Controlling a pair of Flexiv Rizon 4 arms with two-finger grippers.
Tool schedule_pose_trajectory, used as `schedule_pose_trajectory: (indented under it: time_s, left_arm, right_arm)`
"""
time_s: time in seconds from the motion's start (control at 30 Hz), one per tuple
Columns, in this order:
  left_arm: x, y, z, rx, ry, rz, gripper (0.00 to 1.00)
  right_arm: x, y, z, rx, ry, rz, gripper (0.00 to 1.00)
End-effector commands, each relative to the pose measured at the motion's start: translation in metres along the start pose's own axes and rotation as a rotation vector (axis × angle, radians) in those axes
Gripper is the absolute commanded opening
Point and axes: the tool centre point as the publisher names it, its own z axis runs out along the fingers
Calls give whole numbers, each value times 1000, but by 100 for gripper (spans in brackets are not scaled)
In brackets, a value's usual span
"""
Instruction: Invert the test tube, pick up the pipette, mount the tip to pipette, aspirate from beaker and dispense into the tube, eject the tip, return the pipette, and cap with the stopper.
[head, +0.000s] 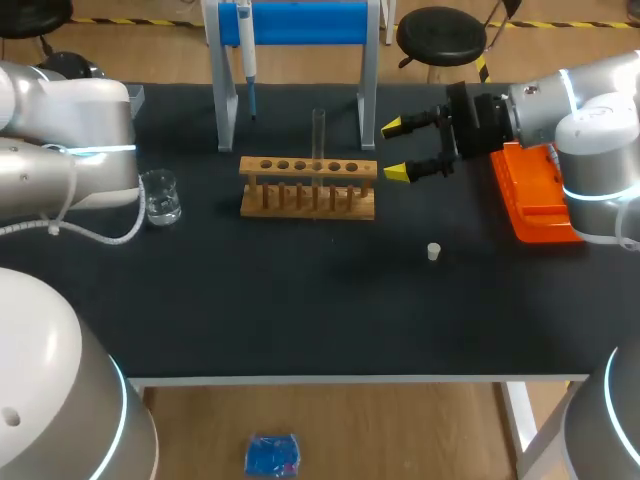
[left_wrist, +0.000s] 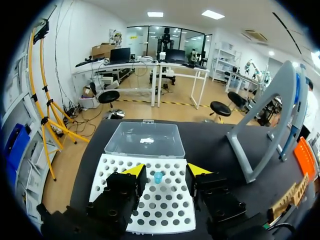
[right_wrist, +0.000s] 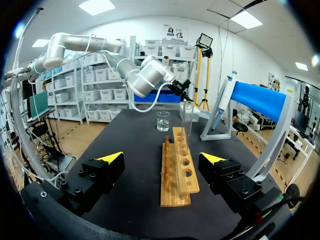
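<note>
In the left wrist view my left gripper (left_wrist: 166, 170) hangs open over a white tip rack (left_wrist: 150, 210). A single blue tip (left_wrist: 158, 177) stands between its fingers, untouched. My right gripper (head: 398, 150) is open beside the right end of the wooden tube rack (head: 308, 187), level with its top. The clear test tube (head: 319, 132) stands upright in that rack. On the blue and grey stand (head: 300, 40) at the back hangs the pipette (head: 247, 50). The glass beaker (head: 160, 197) sits left of the rack, and the small white stopper (head: 433, 251) lies at front right. The right wrist view shows the right gripper (right_wrist: 162, 157) with the rack (right_wrist: 177, 170) lengthwise ahead of it.
An orange box (head: 535, 200) lies under my right arm near the table's right edge. A clear lid (left_wrist: 144, 139) lies just beyond the tip rack. My left arm (head: 70, 150) crosses the table's left side; its gripper is hidden behind the arm in the head view.
</note>
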Motion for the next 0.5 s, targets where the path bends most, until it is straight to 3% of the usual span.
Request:
schedule_pose_trajectory:
  time_s: [0.03, 0.5]
  left_arm:
    - [-1, 0, 5, -10, -8, 0, 49]
    - [-5, 2, 7, -14, -21, -14, 44]
  right_arm:
    - [1, 0, 0, 2, -2, -1, 100]
    - [1, 0, 0, 2, -2, -1, 100]
